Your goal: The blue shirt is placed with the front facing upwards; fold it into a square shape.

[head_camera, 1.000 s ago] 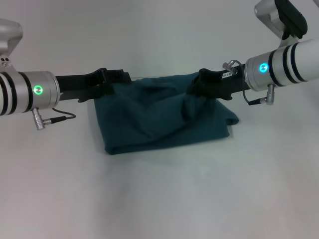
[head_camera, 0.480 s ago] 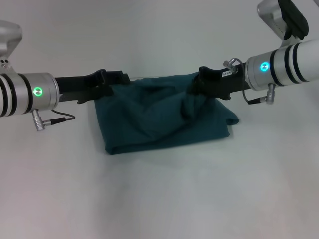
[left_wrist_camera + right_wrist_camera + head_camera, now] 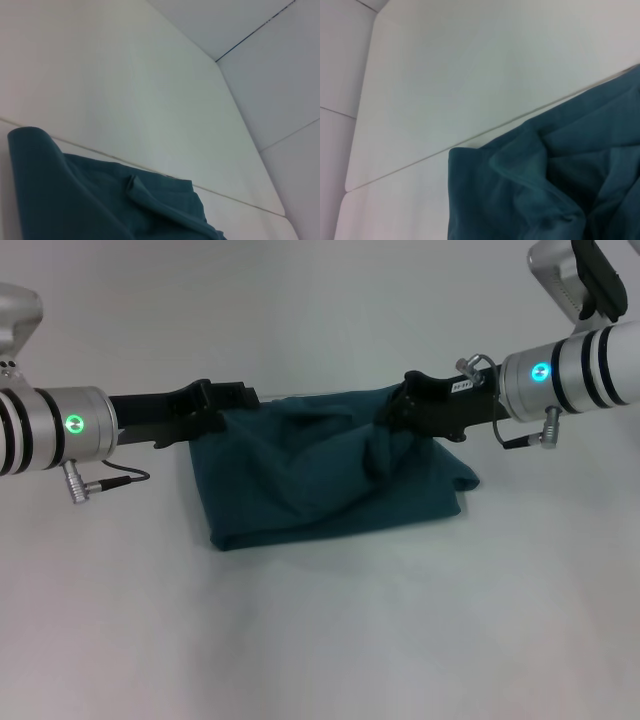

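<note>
- the left gripper (image 3: 228, 406) sits at the far left corner of the blue shirt (image 3: 330, 475), well above the white worktop (image 3: 320, 640), its black fingers at the cloth's far edge; whether they pinch the fabric or have let go cannot be told from these views.
- the blue shirt lies a little beyond the middle of the worktop, already gathered into a compact, roughly rectangular bundle; its near edge is a fairly clean fold, its far part is rumpled and sags between the two grippers.
- no print or collar shows, so the front appears folded inward.
- the left wrist view shows only a rolled edge of the shirt against the worktop, none of that arm's fingers.
- the right gripper (image 3: 405, 410) is at the far right part of the shirt, its black jaws pressed into a bunched ridge of fabric; its grip also cannot be told.
- the right near corner of the bundle bulges out past the rest.
- judged step: the final fold, with both grippers at the bundle and the cloth lying still; the task looks late but unfinished, since the top layer is wrinkled.
- the next move likely calls for both grippers acting evenly, laying the far edge flat and square with the near fold, then freeing the cloth without dragging it.
</note>
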Available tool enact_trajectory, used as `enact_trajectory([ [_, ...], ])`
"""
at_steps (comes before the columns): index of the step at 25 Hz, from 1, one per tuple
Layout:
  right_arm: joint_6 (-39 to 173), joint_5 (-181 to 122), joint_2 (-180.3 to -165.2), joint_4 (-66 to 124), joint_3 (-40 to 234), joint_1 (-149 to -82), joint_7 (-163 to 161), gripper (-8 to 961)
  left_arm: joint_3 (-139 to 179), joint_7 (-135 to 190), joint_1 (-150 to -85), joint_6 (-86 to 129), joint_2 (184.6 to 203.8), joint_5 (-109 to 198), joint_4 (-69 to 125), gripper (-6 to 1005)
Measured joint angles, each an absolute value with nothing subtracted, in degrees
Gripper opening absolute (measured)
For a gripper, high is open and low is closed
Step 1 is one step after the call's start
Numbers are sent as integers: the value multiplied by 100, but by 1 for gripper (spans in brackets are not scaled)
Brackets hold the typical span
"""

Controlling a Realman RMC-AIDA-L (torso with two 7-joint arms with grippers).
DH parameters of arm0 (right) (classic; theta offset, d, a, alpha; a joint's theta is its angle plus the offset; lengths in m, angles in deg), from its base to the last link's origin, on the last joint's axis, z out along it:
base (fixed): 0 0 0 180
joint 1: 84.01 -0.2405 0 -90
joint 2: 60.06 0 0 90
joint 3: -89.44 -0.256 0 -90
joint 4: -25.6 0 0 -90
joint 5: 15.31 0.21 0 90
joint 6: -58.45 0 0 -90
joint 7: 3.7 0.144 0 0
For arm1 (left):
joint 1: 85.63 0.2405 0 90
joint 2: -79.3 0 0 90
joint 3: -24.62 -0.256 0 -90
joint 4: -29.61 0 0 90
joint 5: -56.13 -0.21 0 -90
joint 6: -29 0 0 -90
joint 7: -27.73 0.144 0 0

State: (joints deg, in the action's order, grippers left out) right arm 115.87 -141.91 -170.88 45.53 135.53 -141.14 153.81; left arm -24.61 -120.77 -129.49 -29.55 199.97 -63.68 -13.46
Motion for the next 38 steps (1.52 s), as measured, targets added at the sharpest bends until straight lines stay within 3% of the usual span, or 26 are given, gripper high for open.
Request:
enact_trajectory([
  [2,11632,-14192,-17088,4553,13561,-14114,15381,152,-2457,-12076,-12950,-2951,19997,-6367,-1346,633],
  [15,11311,-14193,-17170,4434,13528,-14148,15395,469,-2468,-12072,-12942,-2898,20013,-6366,-1346,633],
  [21,11203,-14189,-17221,4366,13511,-14180,15339,472,-2469,-12065,-12963,-2876,20021,-6371,-1338,633],
  [26,11111,-14187,-17304,4423,13425,-14121,15265,339,-2477,-12063,-12954,-2871,20025,-6372,-1337,633],
  [38,11206,-14187,-17306,4459,13401,-14140,15170,81,-2478,-12063,-12970,-2874,20024,-6374,-1337,633],
])
